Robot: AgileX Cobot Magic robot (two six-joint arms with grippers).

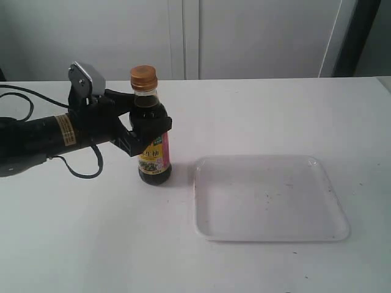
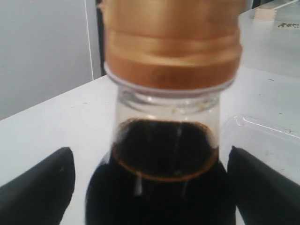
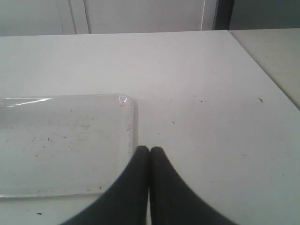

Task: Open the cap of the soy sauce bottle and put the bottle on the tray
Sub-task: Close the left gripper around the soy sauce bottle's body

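The soy sauce bottle (image 1: 154,160) stands upright on the white table (image 1: 275,116), just left of the tray (image 1: 269,198), with its cap (image 1: 143,77) closed. The left gripper (image 1: 145,119) is spread around the bottle's shoulder, and the left wrist view shows a gap beside one finger (image 2: 37,192). Only the right wrist view shows the right gripper (image 3: 149,161), which is pressed together just beside the tray's rim.
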